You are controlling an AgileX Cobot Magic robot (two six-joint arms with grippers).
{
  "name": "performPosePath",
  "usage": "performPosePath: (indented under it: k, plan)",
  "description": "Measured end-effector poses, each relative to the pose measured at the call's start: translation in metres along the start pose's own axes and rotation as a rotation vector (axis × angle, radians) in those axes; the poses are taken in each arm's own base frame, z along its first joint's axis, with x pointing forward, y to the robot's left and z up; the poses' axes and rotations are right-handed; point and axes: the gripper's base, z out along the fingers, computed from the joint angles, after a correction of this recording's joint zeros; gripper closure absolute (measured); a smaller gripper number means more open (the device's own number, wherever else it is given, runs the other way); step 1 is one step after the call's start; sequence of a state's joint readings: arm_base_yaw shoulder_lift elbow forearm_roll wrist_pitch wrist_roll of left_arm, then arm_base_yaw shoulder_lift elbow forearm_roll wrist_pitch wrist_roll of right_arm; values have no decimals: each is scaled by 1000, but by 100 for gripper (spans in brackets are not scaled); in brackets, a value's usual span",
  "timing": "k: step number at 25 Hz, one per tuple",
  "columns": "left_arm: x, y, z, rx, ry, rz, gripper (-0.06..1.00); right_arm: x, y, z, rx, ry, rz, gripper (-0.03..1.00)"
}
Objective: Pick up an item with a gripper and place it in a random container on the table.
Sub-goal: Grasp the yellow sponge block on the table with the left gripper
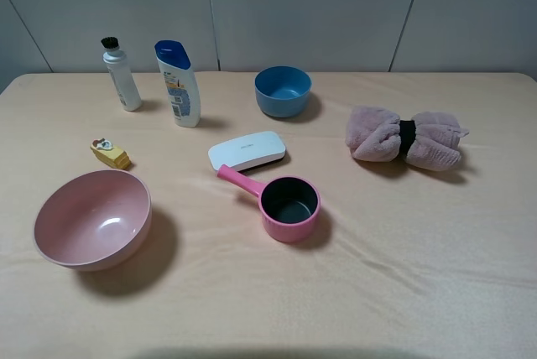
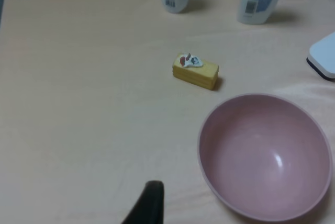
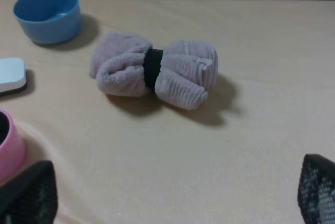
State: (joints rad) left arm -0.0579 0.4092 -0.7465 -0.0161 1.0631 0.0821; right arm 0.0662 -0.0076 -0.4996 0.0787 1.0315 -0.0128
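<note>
The small yellow block (image 1: pixel 111 154) with a white-and-red decoration lies on the table's left side, just beyond the large pale-pink bowl (image 1: pixel 50 225). The left wrist view shows the block (image 2: pixel 195 70) and the empty bowl (image 2: pixel 251 211) close together but apart. Only one black finger (image 2: pixel 148 203) of my left gripper shows, short of the block and touching nothing. My right gripper (image 3: pixel 172 198) is open and empty, its fingertips (image 3: pixel 29 195) spread wide on the near side of a rolled towel. Neither arm shows in the exterior high view.
A pink saucepan (image 1: pixel 289 206) and a white flat case (image 1: pixel 247 150) sit mid-table. A blue bowl (image 1: pixel 283 91) stands at the back. A white bottle (image 1: pixel 179 84) and a smaller bottle (image 1: pixel 122 75) stand back left. A rolled pink towel (image 1: pixel 407 138) lies right.
</note>
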Motion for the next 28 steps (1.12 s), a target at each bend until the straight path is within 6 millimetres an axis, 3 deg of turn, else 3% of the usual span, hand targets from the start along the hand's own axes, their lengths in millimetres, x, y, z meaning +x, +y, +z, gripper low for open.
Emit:
performPosePath:
  k: [13, 28]
  plan:
    - [-59, 5, 55, 5, 268, -120, 3, 0, 0, 0, 0, 0, 0, 27]
    - [-81, 8, 125, -26, 397, -281, 4, 0, 0, 0, 0, 0, 0, 27]
